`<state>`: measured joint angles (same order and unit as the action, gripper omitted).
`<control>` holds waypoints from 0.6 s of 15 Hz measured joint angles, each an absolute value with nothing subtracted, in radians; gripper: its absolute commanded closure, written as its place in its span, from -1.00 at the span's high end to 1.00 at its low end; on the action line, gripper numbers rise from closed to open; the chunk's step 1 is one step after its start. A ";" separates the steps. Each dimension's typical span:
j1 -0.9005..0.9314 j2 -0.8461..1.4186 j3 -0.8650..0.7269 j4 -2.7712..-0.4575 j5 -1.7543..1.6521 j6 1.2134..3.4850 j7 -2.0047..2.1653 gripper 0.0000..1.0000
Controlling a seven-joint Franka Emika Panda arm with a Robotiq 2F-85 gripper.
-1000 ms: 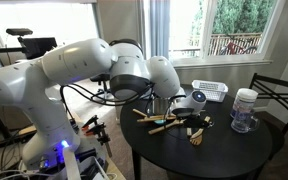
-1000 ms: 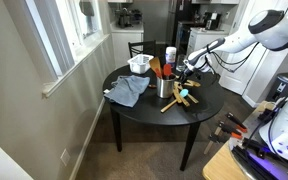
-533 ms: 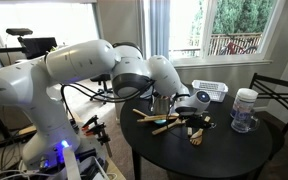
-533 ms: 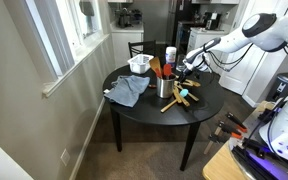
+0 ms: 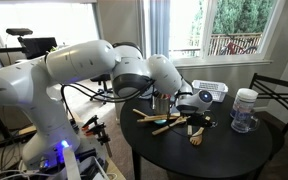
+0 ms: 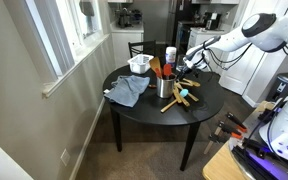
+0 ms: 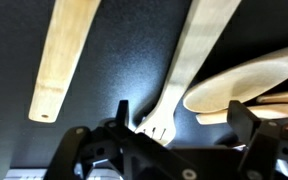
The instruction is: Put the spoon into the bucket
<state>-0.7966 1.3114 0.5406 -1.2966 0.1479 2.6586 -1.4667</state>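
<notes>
On black table, one silver bucket

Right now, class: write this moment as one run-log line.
gripper: open, empty | below: spoon lying on table | bucket: upright | spoon: not yet gripped

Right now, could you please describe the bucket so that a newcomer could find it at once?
In an exterior view, start at the round black table. Near its middle, between the grey cloth and the scattered wooden utensils, stands the bucket. It is the only small shiny metal cylinder; the white basket behind it is slotted plastic.
</notes>
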 measured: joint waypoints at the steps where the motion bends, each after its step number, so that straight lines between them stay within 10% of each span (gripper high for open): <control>1: -0.795 1.311 0.537 -1.293 0.153 2.662 -1.467 1.00; 9: -0.752 1.311 0.461 -1.285 0.157 2.764 -1.465 1.00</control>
<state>-0.7519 1.3114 0.4613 -1.2855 0.1567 2.7644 -1.4652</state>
